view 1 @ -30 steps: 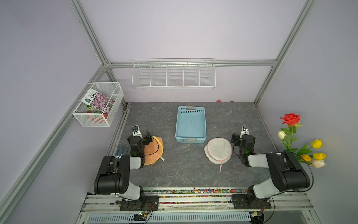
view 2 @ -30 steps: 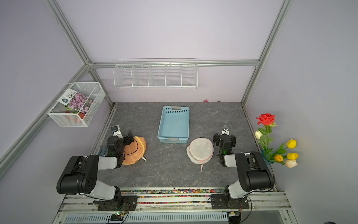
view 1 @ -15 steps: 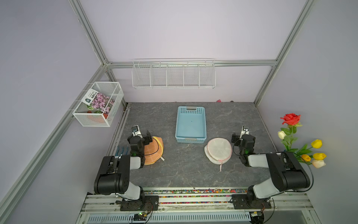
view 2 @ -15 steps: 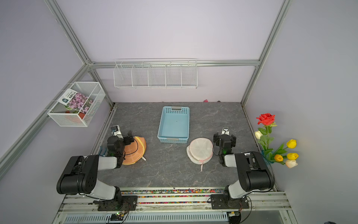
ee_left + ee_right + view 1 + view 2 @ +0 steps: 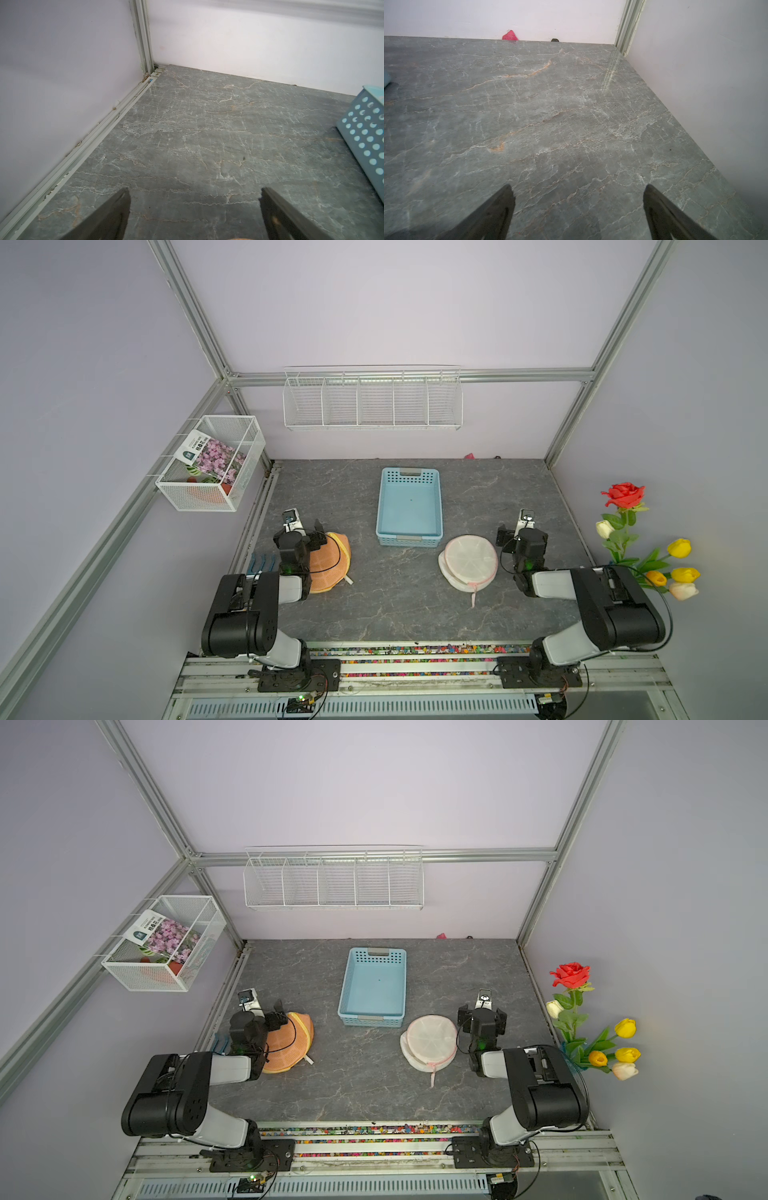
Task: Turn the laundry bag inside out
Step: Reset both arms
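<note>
No change since a second ago: arms parked, bags unmoved. My left fingers (image 5: pixel 298 533) and right fingers (image 5: pixel 482 1013) spread wide, empty, over bare tabletop (image 5: pixel 395 605). White laundry bag (image 5: pixel 469 558) flat, round, no long axis, beside right arm, near blue basket (image 5: pixel 409 506); pink tail (image 5: pixel 473 597) points toward arm bases. Orange laundry bag (image 5: pixel 332 564) partly hidden by left arm.

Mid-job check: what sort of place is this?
Probably a robot test cell, not a home: an aluminium frame encloses it, a mounting rail runs along the front, and the blue basket looks staged.
</note>
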Tool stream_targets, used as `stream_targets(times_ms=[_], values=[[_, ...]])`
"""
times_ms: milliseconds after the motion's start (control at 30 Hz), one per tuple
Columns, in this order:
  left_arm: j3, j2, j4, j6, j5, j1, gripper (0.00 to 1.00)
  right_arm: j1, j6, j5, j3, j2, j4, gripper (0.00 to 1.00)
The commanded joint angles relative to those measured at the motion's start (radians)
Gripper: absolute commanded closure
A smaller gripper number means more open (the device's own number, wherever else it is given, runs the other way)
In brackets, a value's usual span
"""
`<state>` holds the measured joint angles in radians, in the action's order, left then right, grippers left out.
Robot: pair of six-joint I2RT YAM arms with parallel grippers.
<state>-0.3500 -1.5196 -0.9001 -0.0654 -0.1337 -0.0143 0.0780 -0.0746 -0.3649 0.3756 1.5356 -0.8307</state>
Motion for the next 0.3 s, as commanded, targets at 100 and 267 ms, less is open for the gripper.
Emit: stream_targets(times_ms=[100, 267], values=[[-0.021, 0.006, 0.006, 0.01, -0.004, -0.004, 0.0, -0.003, -0.015, 0.007, 0.019, -0.014, 0.008, 0.01], [-0.021, 0.005, 0.007, 0.01, -0.004, -0.004, 0.0, 0.0, -0.016, 0.008, 0.014, -0.017, 0.004, 0.01]])
